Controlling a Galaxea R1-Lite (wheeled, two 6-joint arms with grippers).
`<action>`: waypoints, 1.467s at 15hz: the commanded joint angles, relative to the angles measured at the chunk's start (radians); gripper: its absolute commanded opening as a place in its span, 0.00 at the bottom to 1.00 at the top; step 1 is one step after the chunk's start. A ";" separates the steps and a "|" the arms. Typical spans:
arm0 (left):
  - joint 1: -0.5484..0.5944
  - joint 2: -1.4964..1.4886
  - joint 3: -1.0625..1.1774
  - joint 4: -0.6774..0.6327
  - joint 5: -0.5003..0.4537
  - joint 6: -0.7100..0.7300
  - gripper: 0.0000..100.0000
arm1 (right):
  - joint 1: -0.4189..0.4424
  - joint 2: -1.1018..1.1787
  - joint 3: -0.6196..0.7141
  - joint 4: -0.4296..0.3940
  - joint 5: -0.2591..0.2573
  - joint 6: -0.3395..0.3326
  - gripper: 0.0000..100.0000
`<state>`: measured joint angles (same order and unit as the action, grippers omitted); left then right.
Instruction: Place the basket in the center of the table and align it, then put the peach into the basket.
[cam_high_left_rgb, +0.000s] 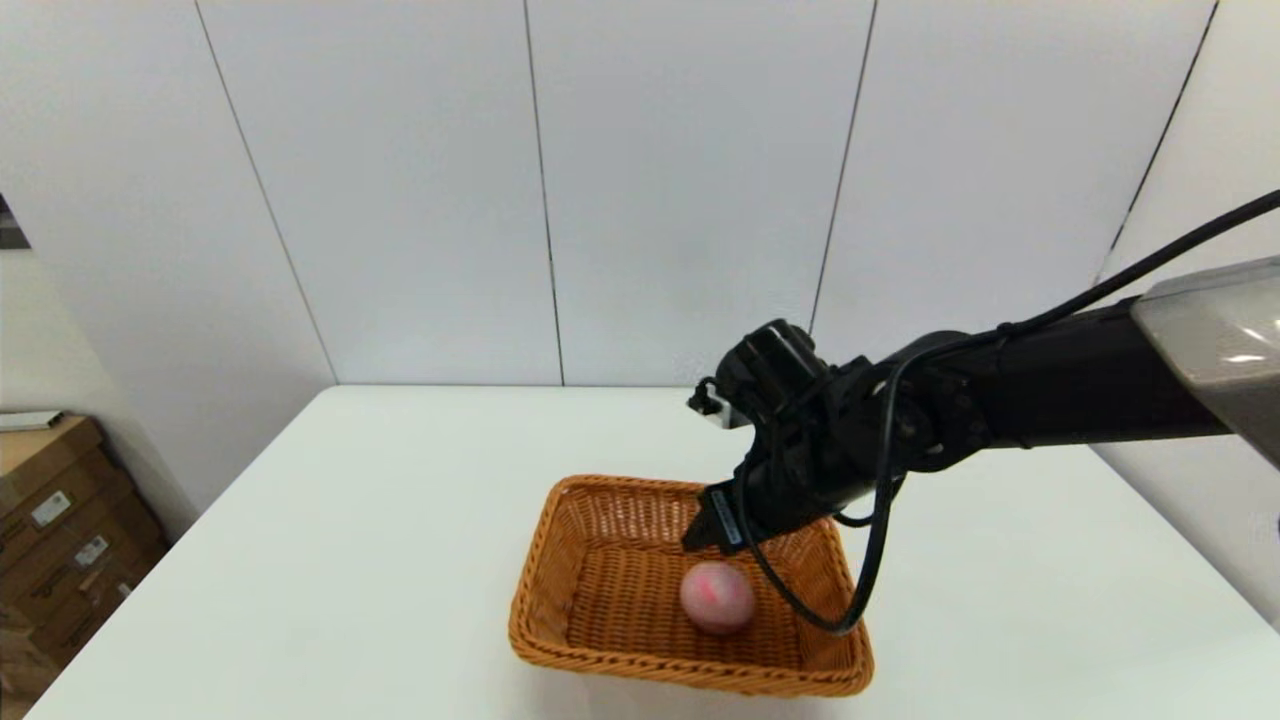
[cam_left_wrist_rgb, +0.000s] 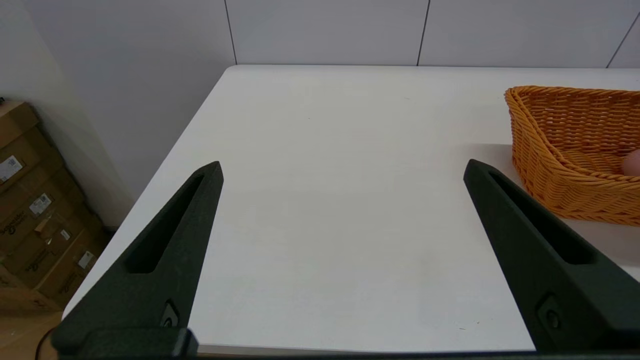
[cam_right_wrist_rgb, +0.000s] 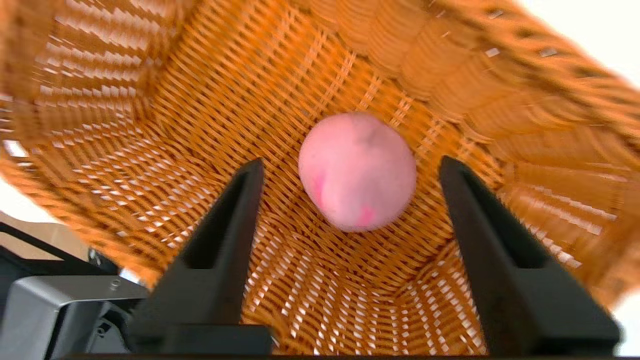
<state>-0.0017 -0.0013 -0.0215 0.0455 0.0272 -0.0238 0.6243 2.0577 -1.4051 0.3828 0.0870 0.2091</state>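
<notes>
The orange-brown wicker basket stands on the white table, near its front middle. The pale pink peach lies on the basket's floor, toward its right side. My right gripper hangs just above the basket's middle, a little above the peach. In the right wrist view this gripper is open, and the peach lies free on the weave beyond the fingertips. My left gripper is open over the bare table, left of the basket.
Cardboard boxes are stacked on the floor past the table's left edge, also seen from the left wrist. A white panelled wall rises behind the table. The right arm's cable loops down over the basket's right rim.
</notes>
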 joint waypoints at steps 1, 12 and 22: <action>0.000 0.000 0.000 0.002 0.000 -0.001 1.00 | -0.126 -0.156 0.006 0.050 0.007 -0.001 1.00; 0.000 0.000 0.000 -0.001 -0.001 -0.004 1.00 | -0.903 -0.514 0.291 0.130 0.263 -0.320 1.00; 0.000 0.000 0.000 -0.001 -0.001 -0.004 1.00 | -0.936 -0.886 0.506 0.128 0.387 -0.370 1.00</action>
<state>-0.0017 -0.0013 -0.0215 0.0447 0.0257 -0.0272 -0.3064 1.3540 -0.9721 0.5147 0.4468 -0.1557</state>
